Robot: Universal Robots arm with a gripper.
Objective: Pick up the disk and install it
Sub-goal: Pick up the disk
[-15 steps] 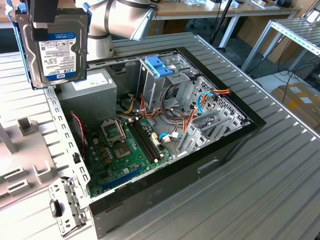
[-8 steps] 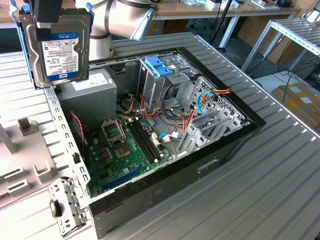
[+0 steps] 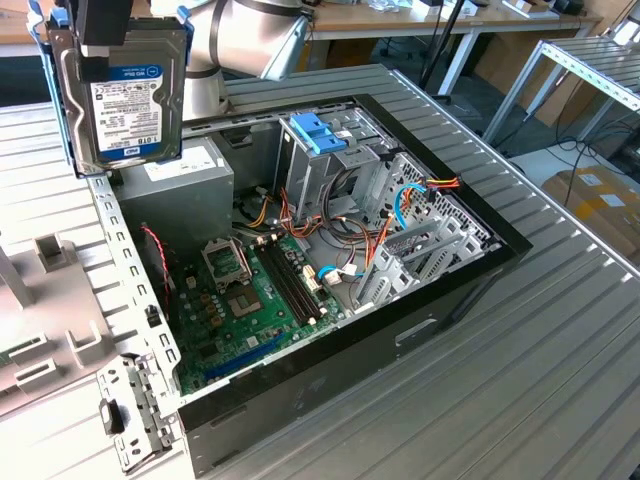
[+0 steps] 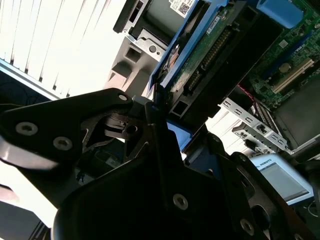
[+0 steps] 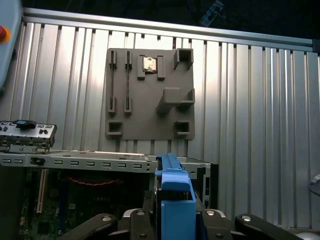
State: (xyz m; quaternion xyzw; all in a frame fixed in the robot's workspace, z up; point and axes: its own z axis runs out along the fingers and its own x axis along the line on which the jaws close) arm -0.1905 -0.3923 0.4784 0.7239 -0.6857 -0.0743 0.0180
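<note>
End effector (image 5: 175, 216) grips the disk (image 3: 125, 95), which hangs below it.

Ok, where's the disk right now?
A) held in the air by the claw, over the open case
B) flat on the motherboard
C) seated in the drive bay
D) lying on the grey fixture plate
A: in the exterior view the disk hangs upright, label outward, gripped at its top edge by the claw, above the corner of the open computer case.

Disk (image 3: 130, 100): silver body, white-and-blue label, blue rails. Motherboard (image 3: 240, 310) green, case (image 3: 300, 400) black outside, drive bracket (image 3: 318, 130) blue. Table (image 3: 540, 400) grey with ribbed stripes, fixture plate (image 5: 145, 100) plain grey.
</note>
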